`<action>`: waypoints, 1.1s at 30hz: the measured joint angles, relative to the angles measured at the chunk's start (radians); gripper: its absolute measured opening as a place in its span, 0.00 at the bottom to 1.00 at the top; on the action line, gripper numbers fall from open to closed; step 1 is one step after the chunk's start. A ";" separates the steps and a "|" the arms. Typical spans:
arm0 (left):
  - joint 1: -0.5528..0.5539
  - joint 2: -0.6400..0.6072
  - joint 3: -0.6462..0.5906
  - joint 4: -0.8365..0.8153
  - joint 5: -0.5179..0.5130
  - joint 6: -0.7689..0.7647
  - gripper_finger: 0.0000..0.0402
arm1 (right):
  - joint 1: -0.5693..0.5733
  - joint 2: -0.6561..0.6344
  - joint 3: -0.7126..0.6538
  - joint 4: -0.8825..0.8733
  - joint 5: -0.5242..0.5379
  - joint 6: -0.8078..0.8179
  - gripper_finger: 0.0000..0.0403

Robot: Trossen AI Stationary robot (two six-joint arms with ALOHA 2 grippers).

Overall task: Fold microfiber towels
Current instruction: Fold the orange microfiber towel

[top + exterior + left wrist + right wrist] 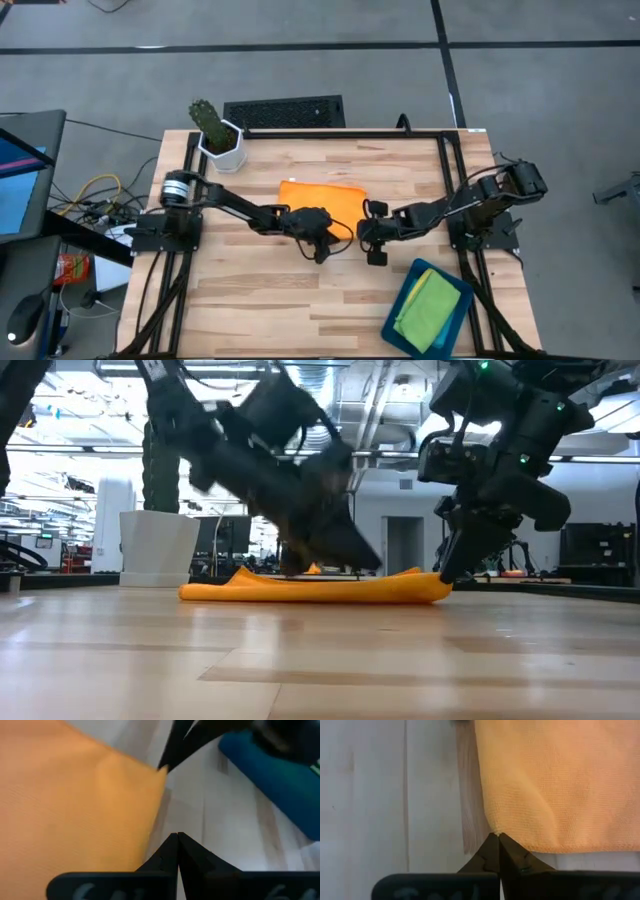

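Note:
The orange towel (320, 196) lies folded and flat on the middle of the wooden table, also showing as a low orange strip (320, 588) in the low view. My right gripper (498, 835) is shut at the towel's near right corner. My left gripper (177, 836) is shut with nothing between its fingers. It stands just off the towel's near edge (150, 835), over bare wood, close to my right gripper (368, 222). Green and yellow towels (428, 308) lie in the teal tray (400, 322). My right gripper pinches the orange towel's near right corner (492, 827) between its two fingertips, slanting steeply down from the table's right side. One layer or several, I cannot tell. The towel stays flat on the table, its right end (435, 588) beside the fingers.
A white pot with a cactus (218, 138) stands at the table's far left. The teal tray sits at the near right corner. Bare wood (270, 300) stretches along the near side. A dark metal frame (450, 150) borders the table's far and right sides.

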 joint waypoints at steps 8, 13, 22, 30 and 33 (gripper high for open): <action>-0.008 -0.060 0.001 -0.119 -0.193 0.113 0.00 | 0.004 0.001 0.000 0.016 0.000 0.027 0.05; -0.027 0.010 0.000 -0.115 -0.230 0.034 0.00 | 0.006 0.001 0.000 0.021 0.000 0.027 0.04; -0.058 0.038 0.001 -0.064 -0.235 0.011 0.00 | 0.006 0.002 0.000 0.038 -0.003 0.028 0.05; -0.057 0.064 0.004 -0.069 -0.218 0.014 0.00 | 0.006 0.003 0.078 0.077 -0.004 -0.108 0.05; -0.057 0.064 0.004 -0.072 -0.217 0.014 0.00 | -0.002 0.003 0.100 0.099 -0.005 -0.177 0.04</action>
